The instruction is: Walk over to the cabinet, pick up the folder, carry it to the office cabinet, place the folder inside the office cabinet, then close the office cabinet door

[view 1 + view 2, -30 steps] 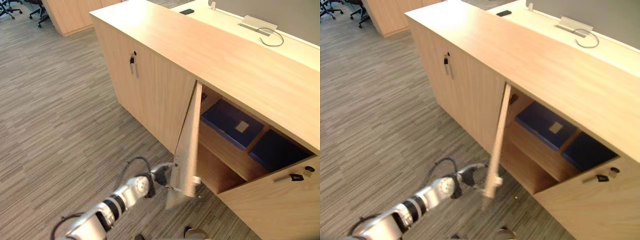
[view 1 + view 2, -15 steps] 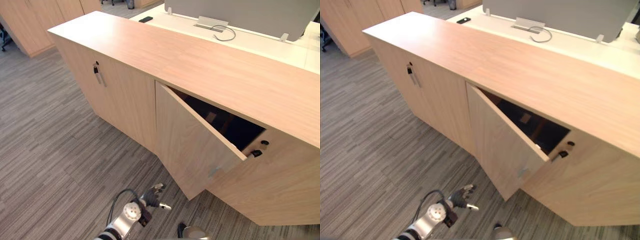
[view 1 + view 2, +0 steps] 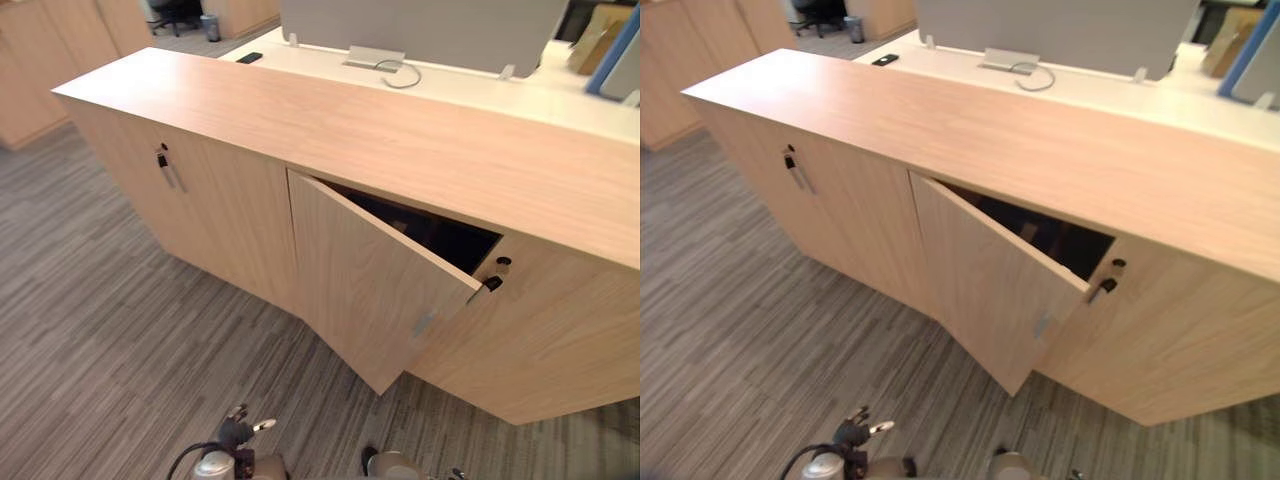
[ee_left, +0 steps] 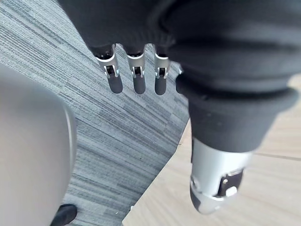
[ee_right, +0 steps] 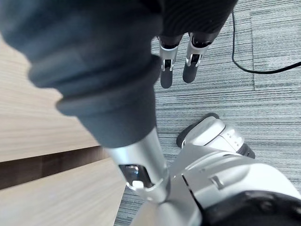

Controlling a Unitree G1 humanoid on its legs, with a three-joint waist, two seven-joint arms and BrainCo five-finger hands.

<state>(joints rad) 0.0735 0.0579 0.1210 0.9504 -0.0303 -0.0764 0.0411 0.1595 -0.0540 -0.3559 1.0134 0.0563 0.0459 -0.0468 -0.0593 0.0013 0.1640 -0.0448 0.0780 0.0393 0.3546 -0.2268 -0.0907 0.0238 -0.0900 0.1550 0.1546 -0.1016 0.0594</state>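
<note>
Looks like the robot is sitting on the very last step. The office cabinet (image 3: 300, 110) door (image 3: 370, 290) is hanging partway open, swinging out from its left edge, and a dark wedge of a gap (image 3: 440, 230) is showing behind its top edge, so the closing isn't done yet. The left hand (image 4: 135, 80) is dangling low over the carpet (image 3: 100, 330), fingers straight and loose and carrying nothing. The right hand (image 5: 167, 73) is doing the same, relaxed and empty. I'm guessing the folder is lying inside behind that door, but the gap is too dark to tell. Everything is pale wood-grain laminate: flat slab panels, crisp square edges, and a small dark key (image 3: 492, 281) sticking out by the door's free corner. The carpet is looking grey, striped and low-pile.
</note>
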